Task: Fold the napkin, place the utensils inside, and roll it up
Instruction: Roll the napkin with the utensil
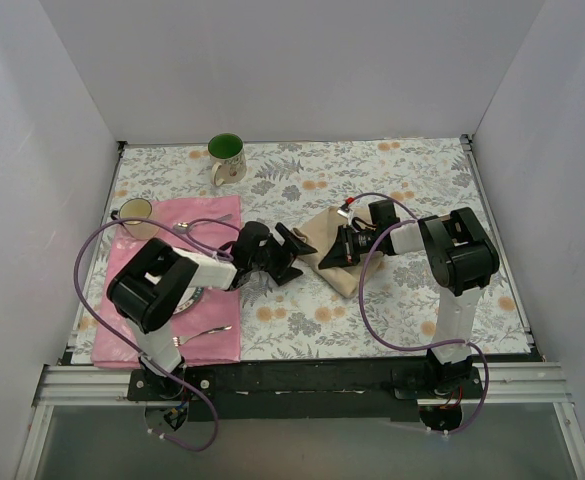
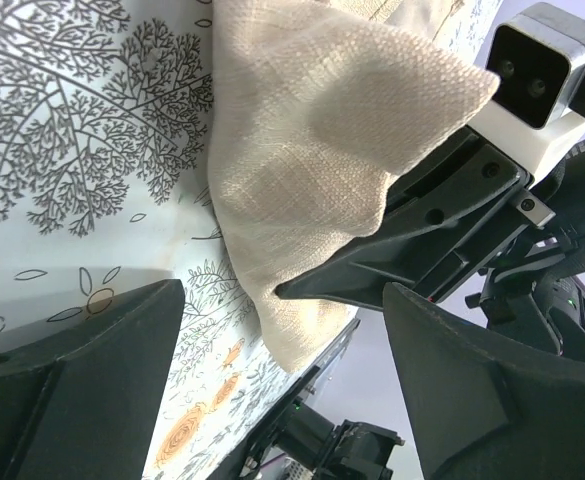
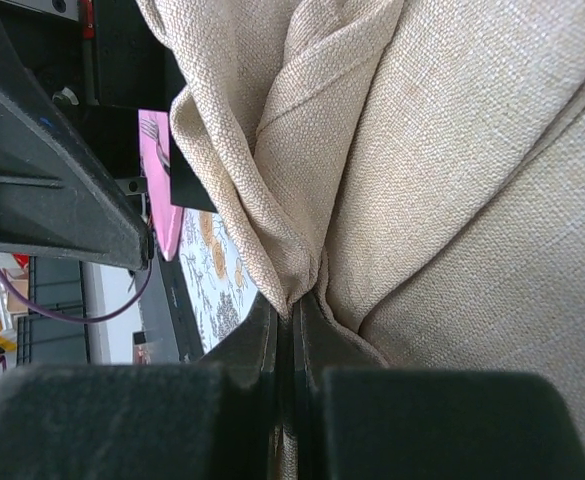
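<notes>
The tan napkin (image 1: 324,232) lies bunched on the floral cloth at mid-table. My right gripper (image 1: 330,258) is shut on a fold of it; in the right wrist view the cloth (image 3: 452,150) is pinched between the closed fingertips of that gripper (image 3: 292,305). My left gripper (image 1: 303,258) stands open just left of the napkin (image 2: 302,150), its gripper (image 2: 282,400) gap empty, with the cloth ahead of the fingers and not touching them. One silver utensil (image 1: 192,227) lies on the pink placemat (image 1: 217,345). Another utensil (image 1: 206,328) lies near the placemat's front.
A green-lined mug (image 1: 227,158) stands at the back left. A small cup (image 1: 135,211) sits at the placemat's far left corner. The floral tablecloth (image 1: 392,160) covers the table. White walls close in three sides. The left arm reaches over the placemat.
</notes>
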You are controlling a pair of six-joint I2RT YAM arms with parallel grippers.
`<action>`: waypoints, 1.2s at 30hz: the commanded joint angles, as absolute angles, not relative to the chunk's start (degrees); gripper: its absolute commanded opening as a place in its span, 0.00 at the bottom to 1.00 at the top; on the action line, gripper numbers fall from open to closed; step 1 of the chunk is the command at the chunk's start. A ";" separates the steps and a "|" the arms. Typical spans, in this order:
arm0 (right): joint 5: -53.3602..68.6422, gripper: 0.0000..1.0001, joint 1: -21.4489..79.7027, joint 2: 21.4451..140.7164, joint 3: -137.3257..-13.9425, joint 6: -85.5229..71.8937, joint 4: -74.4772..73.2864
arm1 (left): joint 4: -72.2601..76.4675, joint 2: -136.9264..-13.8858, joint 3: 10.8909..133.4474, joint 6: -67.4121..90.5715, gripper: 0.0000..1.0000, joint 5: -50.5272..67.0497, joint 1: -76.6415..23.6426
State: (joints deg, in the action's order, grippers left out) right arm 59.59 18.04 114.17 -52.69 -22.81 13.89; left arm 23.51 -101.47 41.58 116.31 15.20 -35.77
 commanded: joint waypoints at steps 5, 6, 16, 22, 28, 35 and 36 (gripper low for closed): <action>63.19 0.01 17.67 112.06 -52.56 -23.73 14.59 | 28.21 -105.64 39.81 122.69 0.78 14.68 -34.98; 63.28 0.01 17.58 112.15 -52.56 -23.90 14.68 | 28.47 -106.86 40.86 122.96 0.77 14.76 -34.98; 63.98 0.01 17.58 112.41 -52.38 -25.49 16.43 | 29.97 -111.62 43.32 124.19 0.66 13.97 -34.98; 64.25 0.01 17.58 113.29 -52.64 -23.65 14.95 | 26.91 -112.76 46.58 119.80 0.57 12.40 -34.98; 64.78 0.01 17.67 114.61 -53.09 -19.69 10.99 | 22.86 -112.68 48.43 115.32 0.47 11.34 -34.98; 64.43 0.01 17.58 115.14 -53.44 -18.46 10.20 | 20.13 -112.94 50.27 114.79 0.61 11.34 -35.07; 64.16 0.01 17.58 114.88 -53.52 -18.28 10.02 | 19.69 -112.68 50.27 114.00 0.62 11.42 -35.16</action>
